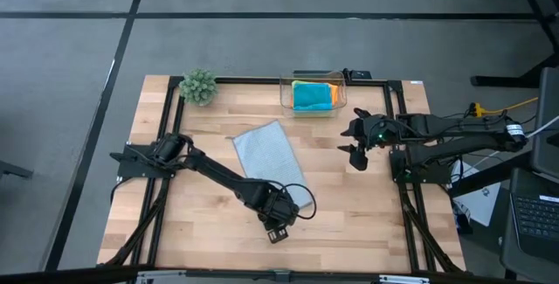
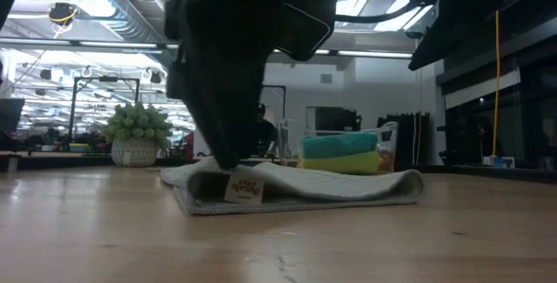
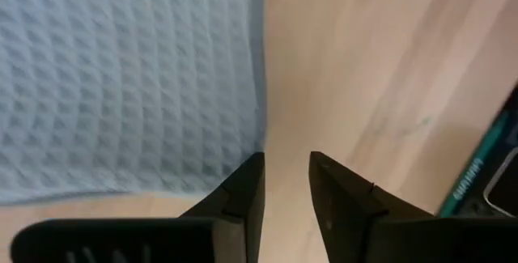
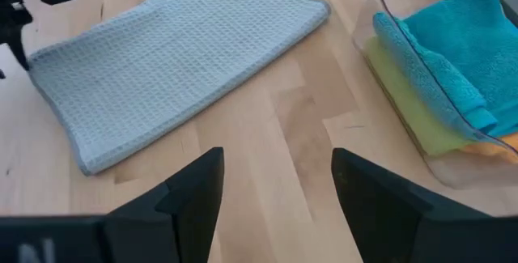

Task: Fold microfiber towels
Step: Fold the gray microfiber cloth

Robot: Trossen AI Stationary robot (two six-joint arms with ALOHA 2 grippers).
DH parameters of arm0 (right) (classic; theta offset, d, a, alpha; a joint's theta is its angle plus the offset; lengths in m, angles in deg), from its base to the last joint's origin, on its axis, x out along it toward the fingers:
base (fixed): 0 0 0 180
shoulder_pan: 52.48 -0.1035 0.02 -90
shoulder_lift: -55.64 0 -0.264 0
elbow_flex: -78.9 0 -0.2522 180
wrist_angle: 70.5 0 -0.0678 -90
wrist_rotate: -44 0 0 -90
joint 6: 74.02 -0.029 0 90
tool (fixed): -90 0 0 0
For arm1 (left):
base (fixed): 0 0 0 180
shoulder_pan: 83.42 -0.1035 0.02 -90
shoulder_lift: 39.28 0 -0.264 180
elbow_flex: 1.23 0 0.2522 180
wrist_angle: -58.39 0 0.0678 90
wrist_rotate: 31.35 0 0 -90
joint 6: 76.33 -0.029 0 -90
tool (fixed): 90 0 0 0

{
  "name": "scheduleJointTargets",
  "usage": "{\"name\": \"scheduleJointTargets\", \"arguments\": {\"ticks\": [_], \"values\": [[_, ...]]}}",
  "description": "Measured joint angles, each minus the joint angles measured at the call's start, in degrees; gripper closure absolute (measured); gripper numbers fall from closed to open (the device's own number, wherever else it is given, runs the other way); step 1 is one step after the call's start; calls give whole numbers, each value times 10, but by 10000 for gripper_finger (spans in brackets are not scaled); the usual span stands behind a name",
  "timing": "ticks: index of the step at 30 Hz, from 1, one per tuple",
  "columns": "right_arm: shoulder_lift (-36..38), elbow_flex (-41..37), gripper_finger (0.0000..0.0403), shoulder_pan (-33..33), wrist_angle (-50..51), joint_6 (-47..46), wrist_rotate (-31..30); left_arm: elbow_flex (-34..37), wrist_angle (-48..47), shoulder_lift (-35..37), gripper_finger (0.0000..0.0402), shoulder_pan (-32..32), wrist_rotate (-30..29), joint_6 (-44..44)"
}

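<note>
The light grey towel (image 1: 269, 157) lies folded into a long strip on the table; it also shows in the low view (image 2: 331, 185) and the right wrist view (image 4: 174, 61). My left gripper (image 1: 279, 221) is low at the towel's near end. Its fingers (image 3: 285, 184) are a little apart over bare wood, right beside the towel's corner (image 3: 243, 154). My right gripper (image 1: 356, 147) is open and empty above the table to the right of the towel; it also shows in its own wrist view (image 4: 275, 186). The turquoise (image 4: 453, 44), lime green (image 4: 405, 93) and orange (image 4: 495, 146) towels lie stacked in the box. My left gripper stands pointing down at the grey towel's near corner (image 3: 252, 159), with one fingertip right at the towel's edge and nothing between the fingers. I cannot tell whether that fingertip touches the cloth.
The clear plastic box (image 1: 312, 94) stands at the table's far edge, right of centre. A small green plant (image 1: 198, 86) stands at the far left. Bare wood lies left and right of the grey towel (image 1: 201, 223). A dark device (image 3: 486, 186) shows near my left gripper.
</note>
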Motion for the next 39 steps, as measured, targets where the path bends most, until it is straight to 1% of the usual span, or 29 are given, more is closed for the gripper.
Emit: {"name": "scheduleJointTargets", "arguments": {"ticks": [3, 8, 11, 16, 17, 19, 21, 23, 25, 27, 29, 30, 31, 34, 37, 39], "values": [[-4, 0, 170, 0, -4, 7, -4, 0, -3, 0, 311, 0, 25, 2], [-14, 0, 170, 0, -7, 7, -5, 0, -9, 0, 311, 0, 34, 12], [-25, 0, 170, 0, -7, 8, -5, 0, -52, 0, 311, 1, 87, 30], [-49, 0, 170, 0, -7, 8, -6, -1, -171, 9, 311, 10, 213, 78], [-54, 0, 170, 0, -8, 8, -6, -1, -194, 13, 311, 14, 224, 85], [-65, 0, 170, 0, -8, 7, -6, -1, -231, 24, 311, 23, 226, 87], [-77, 0, 170, 0, -7, 7, -6, -1, -248, 41, 311, 36, 206, 89], [-90, 0, 170, 0, -13, 7, -6, -1, -249, 55, 311, 51, 166, 91], [-102, 0, 170, 0, -12, 7, -6, -1, -243, 68, 311, 70, 81, 99], [-114, 0, 170, 0, -12, 6, -6, -1, -224, 72, 311, 86, -9, 124], [-123, 0, 170, 0, -10, 6, -6, -1, -195, 69, 311, 95, -76, 151], [-126, 0, 170, 0, -10, 6, -5, -1, -175, 67, 311, 99, -100, 163], [-128, 0, 170, 0, -8, 6, -4, -1, -156, 66, 311, 101, -115, 169], [-131, 0, 170, 0, -7, 6, -3, 0, -96, 57, 307, 104, -126, 171], [-131, 0, 170, 0, -9, 5, -2, 0, -71, 52, 294, 102, -130, 172], [-131, 0, 170, 0, -9, 5, -2, 0, -78, 48, 282, 100, -136, 169]]}}
